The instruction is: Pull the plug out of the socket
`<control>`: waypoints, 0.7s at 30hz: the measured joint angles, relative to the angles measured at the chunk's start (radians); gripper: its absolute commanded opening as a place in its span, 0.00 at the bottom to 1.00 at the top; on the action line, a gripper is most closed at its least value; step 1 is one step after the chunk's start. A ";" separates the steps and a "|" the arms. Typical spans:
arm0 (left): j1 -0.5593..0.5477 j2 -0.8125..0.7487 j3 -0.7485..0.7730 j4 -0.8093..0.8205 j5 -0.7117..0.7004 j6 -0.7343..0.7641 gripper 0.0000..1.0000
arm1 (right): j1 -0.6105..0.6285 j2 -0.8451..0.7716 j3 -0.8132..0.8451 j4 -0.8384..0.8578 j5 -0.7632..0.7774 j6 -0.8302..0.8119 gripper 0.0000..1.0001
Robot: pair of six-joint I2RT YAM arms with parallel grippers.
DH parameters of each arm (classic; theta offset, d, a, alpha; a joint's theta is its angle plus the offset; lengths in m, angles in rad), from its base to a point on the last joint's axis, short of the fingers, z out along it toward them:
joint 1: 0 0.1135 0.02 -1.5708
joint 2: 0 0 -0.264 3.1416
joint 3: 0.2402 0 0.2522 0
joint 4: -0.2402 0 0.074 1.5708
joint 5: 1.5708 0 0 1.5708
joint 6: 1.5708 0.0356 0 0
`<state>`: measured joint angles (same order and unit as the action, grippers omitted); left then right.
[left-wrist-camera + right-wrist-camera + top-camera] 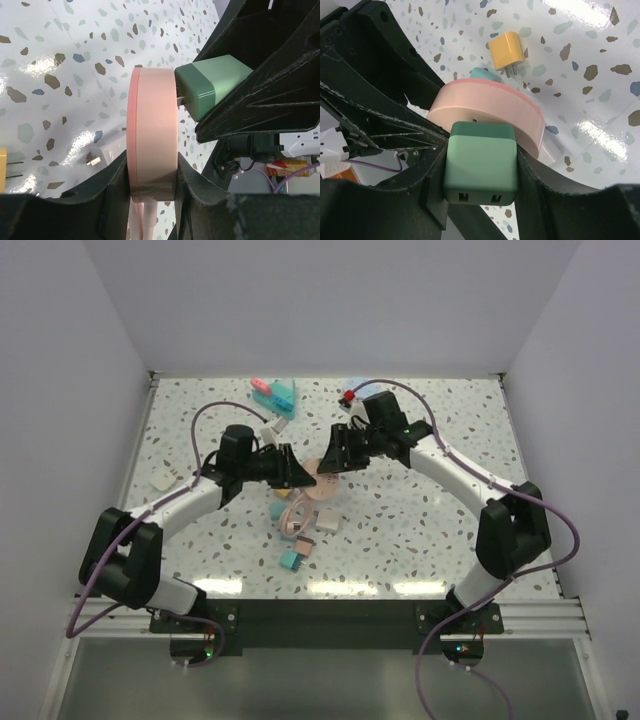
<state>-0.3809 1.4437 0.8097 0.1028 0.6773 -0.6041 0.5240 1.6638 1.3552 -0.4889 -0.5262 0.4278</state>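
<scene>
A round pink socket (152, 140) is held above the table between the fingers of my left gripper (152, 176), which is shut on its two flat faces. A green cube plug (480, 162) is clamped in my right gripper (480, 150). In the left wrist view the plug (212, 85) stands a little off the socket face, and its metal prongs show in the narrow gap, still reaching into the socket. In the top view both grippers meet at the table's middle: left (295, 472), right (333, 455), socket (318, 480) between them.
Loose plugs lie below the grippers: a yellow one (507, 50), a teal one (485, 75), a white one (102, 155), and several more (300, 530). A white adapter (163, 480) lies at the left. Pink and teal pieces (272, 395) lie at the back.
</scene>
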 measured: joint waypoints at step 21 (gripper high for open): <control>0.036 0.086 0.149 -0.154 -0.087 -0.006 0.00 | 0.010 -0.100 -0.052 -0.067 0.200 0.086 0.00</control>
<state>-0.3450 1.5295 0.9585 -0.0509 0.5903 -0.6102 0.5339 1.5639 1.3033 -0.5560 -0.3260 0.5137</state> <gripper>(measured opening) 0.386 0.480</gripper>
